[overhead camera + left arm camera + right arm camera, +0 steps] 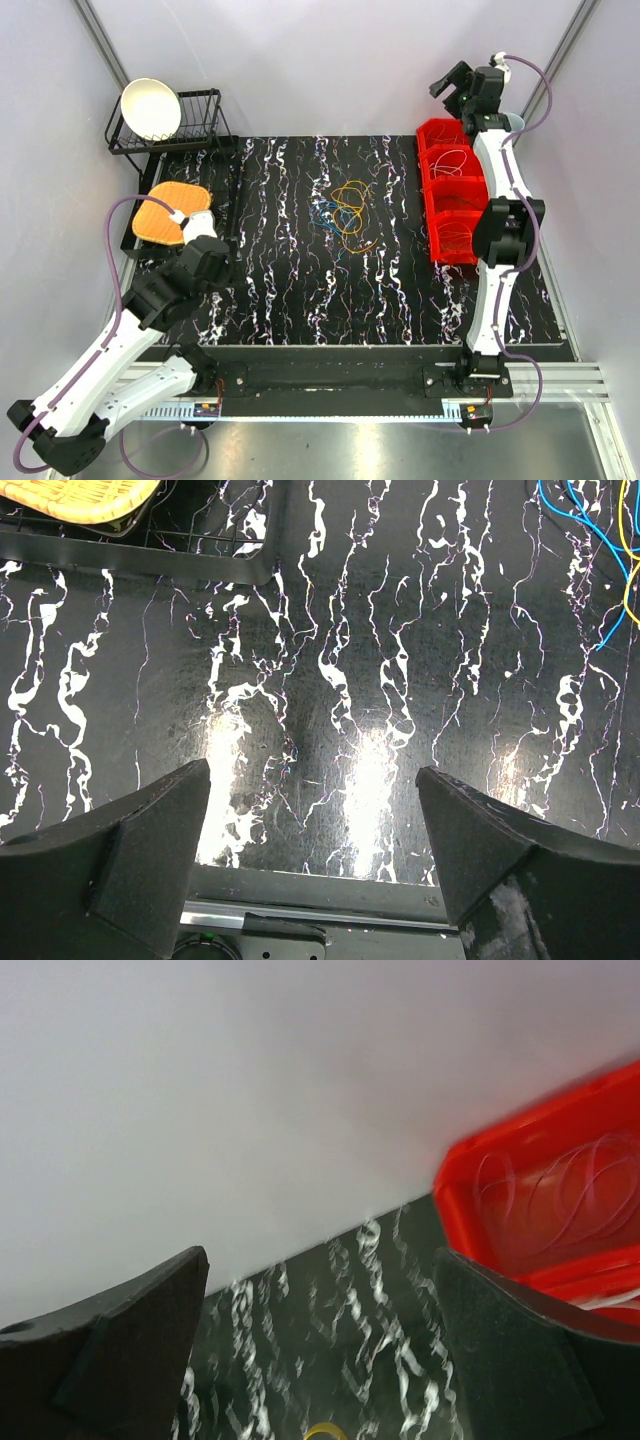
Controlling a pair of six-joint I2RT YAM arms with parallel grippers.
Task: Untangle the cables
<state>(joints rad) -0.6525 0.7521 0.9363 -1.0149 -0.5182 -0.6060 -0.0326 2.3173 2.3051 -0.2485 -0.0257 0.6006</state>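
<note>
Lying mid-tabletop (300,310): thin orange, yellow, blue wire cables (345,215) | judged light, limp | outer loop to be pinched | left claw (312,780), right claw (322,1260) wide, empty

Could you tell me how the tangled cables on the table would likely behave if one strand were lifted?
Probably floppy: the cables lie in loose, curling loops. Likely light, being so thin. Since the orange, yellow and blue strands overlap, one may drag others along.
</note>
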